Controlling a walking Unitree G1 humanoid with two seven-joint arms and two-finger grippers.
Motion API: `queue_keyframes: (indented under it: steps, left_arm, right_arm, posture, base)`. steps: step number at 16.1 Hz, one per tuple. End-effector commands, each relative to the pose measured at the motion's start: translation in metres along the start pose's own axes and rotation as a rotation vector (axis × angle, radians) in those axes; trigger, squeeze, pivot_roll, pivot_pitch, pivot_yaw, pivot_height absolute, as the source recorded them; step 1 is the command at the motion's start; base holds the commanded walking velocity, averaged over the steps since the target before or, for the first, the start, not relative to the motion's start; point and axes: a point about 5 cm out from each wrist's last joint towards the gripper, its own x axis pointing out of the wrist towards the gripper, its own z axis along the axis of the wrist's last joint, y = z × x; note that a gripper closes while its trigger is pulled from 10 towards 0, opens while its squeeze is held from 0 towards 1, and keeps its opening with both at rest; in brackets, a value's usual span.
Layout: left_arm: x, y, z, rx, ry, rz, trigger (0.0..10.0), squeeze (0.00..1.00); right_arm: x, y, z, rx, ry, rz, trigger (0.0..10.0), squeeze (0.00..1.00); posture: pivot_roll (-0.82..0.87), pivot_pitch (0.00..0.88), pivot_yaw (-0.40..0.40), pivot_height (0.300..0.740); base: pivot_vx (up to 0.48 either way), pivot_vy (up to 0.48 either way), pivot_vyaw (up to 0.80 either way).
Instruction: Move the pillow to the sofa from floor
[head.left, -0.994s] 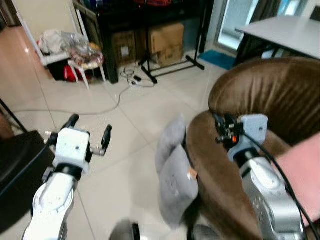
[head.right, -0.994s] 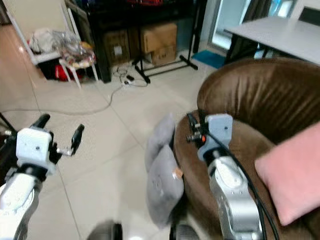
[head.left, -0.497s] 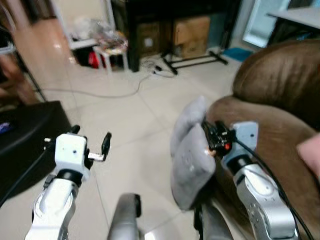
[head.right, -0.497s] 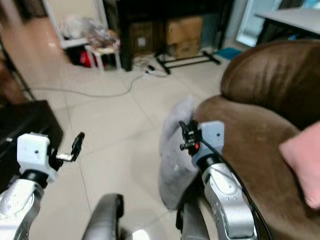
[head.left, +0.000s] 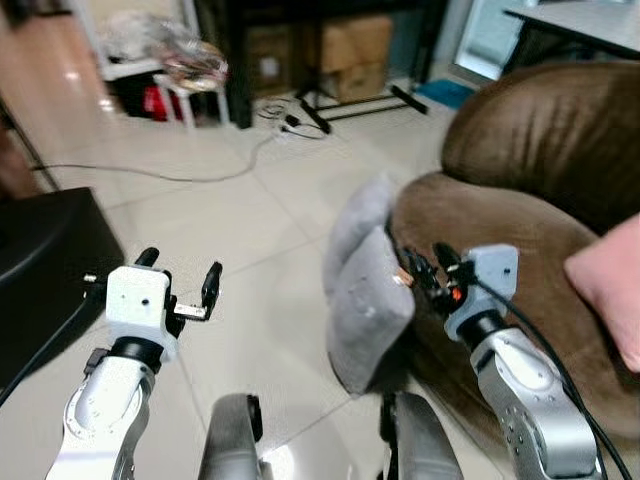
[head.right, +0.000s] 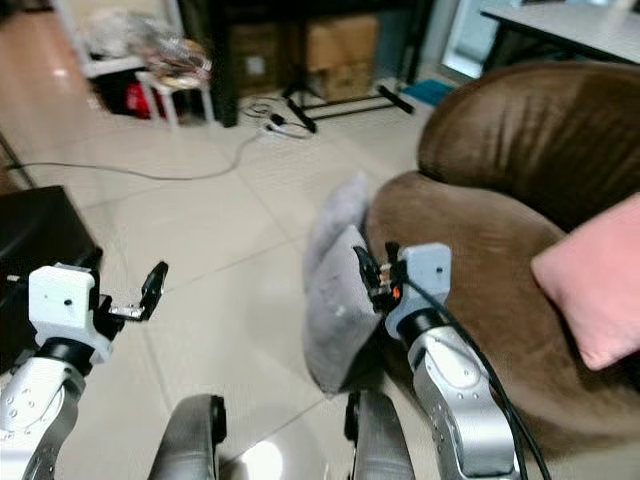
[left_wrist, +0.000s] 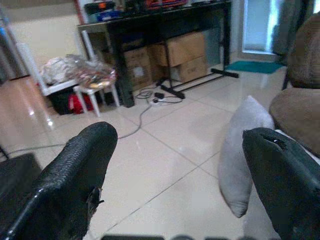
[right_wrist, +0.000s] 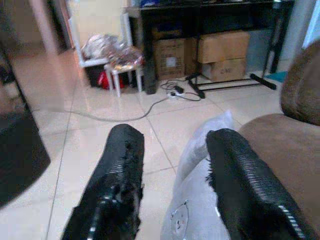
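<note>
Grey pillow (head.left: 365, 300) leans on the brown sofa (head.left: 520, 220); right gripper (head.left: 418, 275) at its three o'clock, fingers spread, left gripper (head.left: 180, 278) open over the floor well off to the left.

Holding the left gripper (head.left: 180, 282) out forward at the end of a bent silver arm, fingers (left_wrist: 75, 185) spread wide. Reaching the right gripper (head.right: 372, 277) forward too (fingers (right_wrist: 240, 185) parted, wrist cable trailing back).
</note>
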Motion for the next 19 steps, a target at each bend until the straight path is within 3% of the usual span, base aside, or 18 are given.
queue_keyframes:
  steps: [1,2,3,5,9,19]
  left_arm:
    - [0.000,-0.002,0.006,0.013,-0.031,-0.016,10.0,1.00]
    - [-0.001,-0.002,0.007,0.009,-0.037,-0.015,10.0,1.00]
    - [-0.001,-0.002,0.007,0.005,-0.040,-0.014,10.0,1.00]
    - [-0.001,-0.002,0.007,0.003,-0.043,-0.020,10.0,1.00]
    - [-0.001,-0.003,0.008,0.005,-0.050,-0.027,10.0,1.00]
    - [-0.002,-0.005,0.007,-0.003,-0.052,-0.046,10.0,1.00]
  right_arm:
    - [0.000,-0.002,0.005,-0.004,-0.012,-0.009,10.0,1.00]
    - [0.001,-0.003,0.008,-0.114,-0.043,-0.007,10.0,1.00]
    - [0.001,-0.003,0.008,-0.152,-0.065,0.015,10.0,1.00]
    - [0.000,-0.006,0.005,-0.119,-0.047,0.006,10.0,1.00]
    - [0.001,-0.011,0.002,-0.174,-0.025,-0.052,10.0,1.00]
    - [0.000,-0.007,-0.003,-0.136,0.002,-0.034,10.0,1.00]
  posture:
    - [-0.04,0.035,0.013,0.595]
    - [-0.04,0.035,0.012,0.595]
    - [-0.04,0.036,0.011,0.595]
    - [-0.04,0.036,0.011,0.595]
    - [-0.04,0.037,0.010,0.595]
    - [-0.04,0.024,0.007,0.595]
  base:
    - [0.000,0.000,0.00]
    - [0.000,0.000,0.00]
    - [0.000,0.000,0.00]
    - [0.000,0.000,0.00]
    - [0.000,0.000,0.40]
    - [0.109,0.000,-0.08]
